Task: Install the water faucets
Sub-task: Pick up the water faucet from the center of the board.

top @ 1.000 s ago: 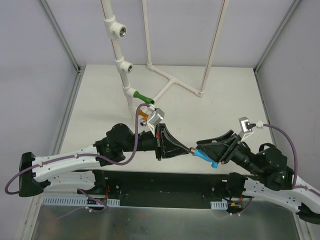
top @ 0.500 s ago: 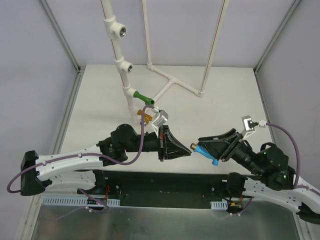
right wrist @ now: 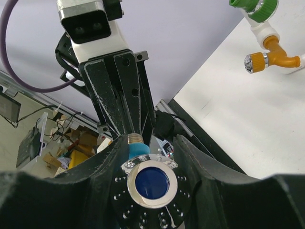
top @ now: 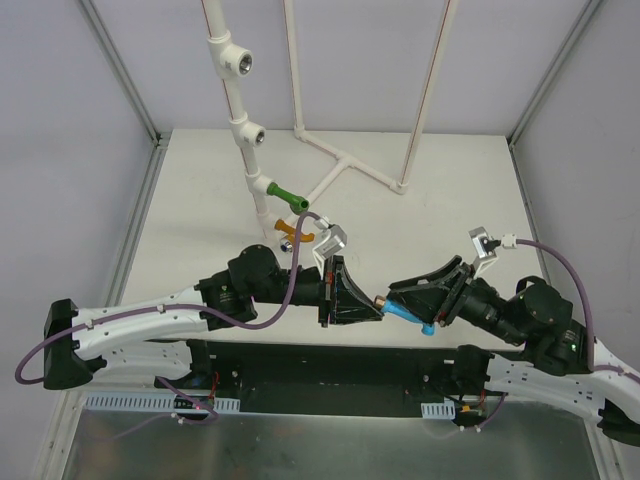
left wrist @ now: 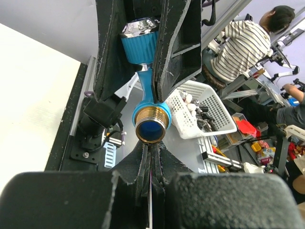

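My right gripper (top: 408, 306) is shut on the light blue faucet (top: 404, 312) and holds it in the air over the table's near edge. In the right wrist view the faucet's shiny end (right wrist: 151, 183) sits between the fingers (right wrist: 107, 167). Its brass threaded end (left wrist: 151, 126) points at my left gripper (left wrist: 150, 145), which is shut and empty, its tips touching the brass rim. The left gripper also shows from above (top: 370, 312). The green faucet (top: 286, 194) sits in the lowest tee of the white pipe. The orange faucet (top: 291, 233) sits below it at the pipe's foot.
The upright white pipe carries two open tee fittings (top: 241, 65) (top: 251, 132). A white pipe frame (top: 345, 165) stands on the table behind. A black rail (top: 330, 360) runs along the near edge. A white basket (left wrist: 205, 107) lies beyond the table.
Both grippers have barely moved. The small gap between the brass end and the left fingertips has closed.
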Controlling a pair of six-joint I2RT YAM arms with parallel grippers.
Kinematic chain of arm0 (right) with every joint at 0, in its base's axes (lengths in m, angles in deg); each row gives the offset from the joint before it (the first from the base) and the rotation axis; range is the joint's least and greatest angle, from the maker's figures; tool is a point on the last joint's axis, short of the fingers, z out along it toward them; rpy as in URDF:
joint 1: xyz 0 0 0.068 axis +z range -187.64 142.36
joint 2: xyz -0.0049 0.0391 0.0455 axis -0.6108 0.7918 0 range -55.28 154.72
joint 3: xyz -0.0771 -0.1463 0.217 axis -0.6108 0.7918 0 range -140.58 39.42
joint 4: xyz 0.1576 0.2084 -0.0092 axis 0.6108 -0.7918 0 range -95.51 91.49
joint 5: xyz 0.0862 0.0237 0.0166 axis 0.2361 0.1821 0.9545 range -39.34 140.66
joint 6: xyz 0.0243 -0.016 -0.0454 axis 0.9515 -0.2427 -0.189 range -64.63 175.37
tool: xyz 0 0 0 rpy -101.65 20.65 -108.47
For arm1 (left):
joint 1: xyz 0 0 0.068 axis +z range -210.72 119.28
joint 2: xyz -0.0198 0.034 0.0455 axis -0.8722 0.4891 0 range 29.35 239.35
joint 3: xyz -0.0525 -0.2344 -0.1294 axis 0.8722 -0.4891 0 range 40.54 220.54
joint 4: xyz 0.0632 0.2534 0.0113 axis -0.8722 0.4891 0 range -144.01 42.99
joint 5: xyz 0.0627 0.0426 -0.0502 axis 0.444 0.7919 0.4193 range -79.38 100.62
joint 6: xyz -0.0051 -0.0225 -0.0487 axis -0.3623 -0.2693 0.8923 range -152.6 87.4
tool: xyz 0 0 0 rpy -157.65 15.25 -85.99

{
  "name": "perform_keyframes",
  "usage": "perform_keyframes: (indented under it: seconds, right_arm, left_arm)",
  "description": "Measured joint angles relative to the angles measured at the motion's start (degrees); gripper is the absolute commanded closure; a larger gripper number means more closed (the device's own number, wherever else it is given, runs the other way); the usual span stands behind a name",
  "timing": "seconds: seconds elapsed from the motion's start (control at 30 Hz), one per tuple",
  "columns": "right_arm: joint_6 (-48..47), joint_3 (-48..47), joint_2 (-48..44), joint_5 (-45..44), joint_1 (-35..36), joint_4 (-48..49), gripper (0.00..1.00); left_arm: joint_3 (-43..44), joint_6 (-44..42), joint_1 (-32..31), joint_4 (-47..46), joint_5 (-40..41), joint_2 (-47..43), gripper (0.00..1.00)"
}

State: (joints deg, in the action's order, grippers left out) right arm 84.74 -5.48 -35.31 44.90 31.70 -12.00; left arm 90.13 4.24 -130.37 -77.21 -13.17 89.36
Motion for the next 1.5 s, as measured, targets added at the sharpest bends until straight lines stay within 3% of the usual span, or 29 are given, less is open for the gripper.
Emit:
perform_keyframes:
  seconds: [0.27,0.4,0.57,0.63,0.7,0.77,0.97,1.13,1.27,1.4,1.5]
  right_arm:
    - [-1.09,-1.55,1.18,2.14,-0.13,-2.25,1.0]
    - [-1.07,-1.55,1.16,1.16,-0.11,-2.91,1.0]
    - [-0.7,-1.53,0.48,-3.06,0.02,-5.29,1.0]
    - [-0.46,-1.53,0.5,-5.07,0.04,-6.05,1.0]
    - [-0.26,-1.53,0.92,-7.06,0.02,-6.88,1.0]
    - [-0.13,-1.53,1.92,-8.0,0.02,-7.08,1.0]
    - [0.0,-1.36,4.81,-8.41,0.02,-7.19,1.0]
    - [0.02,-1.33,4.74,-8.41,0.02,-7.3,1.0]
    - [0.13,-1.25,4.72,-8.37,0.02,-7.3,1.0]
    - [0.22,-1.07,4.72,-8.35,0.02,-7.32,1.0]
    - [0.57,-0.98,4.66,-8.35,0.02,-7.32,1.0]
  left_arm:
    - [0.87,-0.07,0.02,2.45,-1.97,0.37,0.99]
    - [0.87,-0.61,0.42,3.26,-2.16,0.37,0.66]
    - [0.85,-4.42,1.11,10.51,2.51,-3.67,0.46]
    - [0.72,-7.19,1.11,16.55,6.88,-9.01,0.4]
    - [0.83,-10.25,1.11,22.93,12.76,-15.21,0.25]
    - [1.64,-13.99,1.11,30.47,20.59,-21.77,0.18]
    - [4.68,-27.06,1.25,42.77,45.27,-30.45,0.12]
    - [4.92,-41.48,1.86,41.33,55.34,-31.82,0.07]
    - [5.57,-50.07,1.88,38.32,59.74,-32.76,0.04]
    - [6.99,-52.98,2.64,36.92,60.11,-30.23,0.05]
    - [7.98,-51.3,10.27,36.15,54.1,-24.24,0.05]
